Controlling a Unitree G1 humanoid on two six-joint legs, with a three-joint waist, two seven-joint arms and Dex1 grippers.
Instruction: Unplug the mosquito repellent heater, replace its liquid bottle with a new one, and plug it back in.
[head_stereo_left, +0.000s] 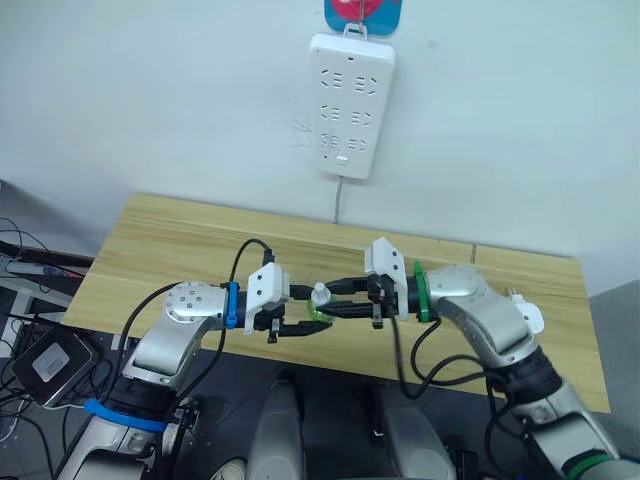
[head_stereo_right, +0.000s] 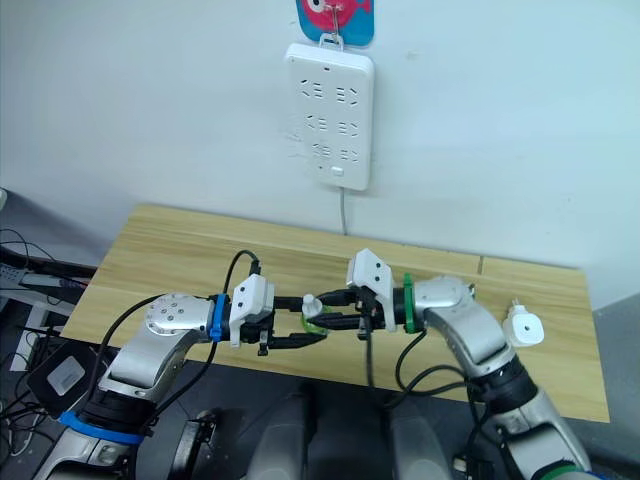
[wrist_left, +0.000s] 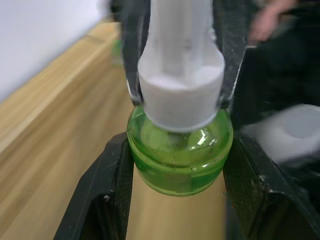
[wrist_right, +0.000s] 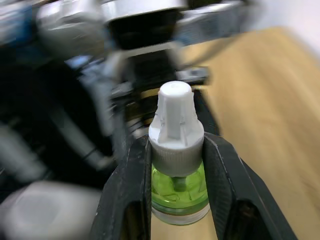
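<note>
A small green liquid bottle (head_stereo_left: 318, 300) with a white cap hangs just above the table's front edge, held between both grippers. My left gripper (head_stereo_left: 298, 326) is shut on its green body (wrist_left: 180, 155), with a black finger (wrist_left: 107, 200) on each side. My right gripper (head_stereo_left: 338, 300) is shut on the white cap collar (wrist_right: 176, 145), and its fingers (wrist_right: 227, 185) press both sides. The mosquito repellent heater (head_stereo_right: 525, 327), small, white and rounded, lies unplugged on the table at the far right, apart from both grippers.
A long white power strip (head_stereo_left: 350, 100) hangs on the wall above the wooden table (head_stereo_left: 180, 250), its cord running down behind it. A black box (head_stereo_left: 50, 365) and cables lie on the floor to the left.
</note>
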